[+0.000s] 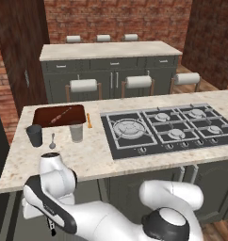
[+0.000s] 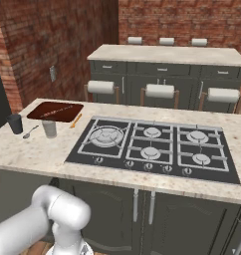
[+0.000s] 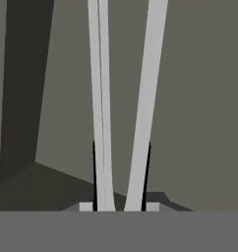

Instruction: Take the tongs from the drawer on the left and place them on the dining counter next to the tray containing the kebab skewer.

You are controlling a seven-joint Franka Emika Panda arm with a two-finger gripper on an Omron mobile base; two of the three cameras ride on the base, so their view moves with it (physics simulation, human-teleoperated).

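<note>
Two silver arms in the claw: tongs gripped below the surface

Two pale metal arms of the tongs (image 3: 122, 123) run up my hand view, close together at the bottom and spreading toward the top. I see the claw (image 3: 120, 204) closed almost fully on them, with its dark fingertips (image 3: 95, 167) pressed against the outer sides of the arms. Behind the tongs I see flat grey-green panels, and I cannot tell which part of the cabinet they belong to.

From the left base view, I see the arm bent down below the front edge of the dining counter (image 1: 87, 157), at its left end, with a slim dark piece at the hand's lower end, too small to identify. On the surface, the tray (image 1: 40, 121) sits at the far left corner with the kebab skewer (image 1: 61, 115) lying diagonally in it. Just beside the tray's right edge lies a thin orange stick (image 1: 89, 120). In front of the tray stand a dark cup (image 1: 35, 135) and a grey cup (image 1: 77, 132), with a small spoon (image 1: 52, 140) between them. To the right, the black hob (image 1: 170, 129) is set into the surface.
</note>
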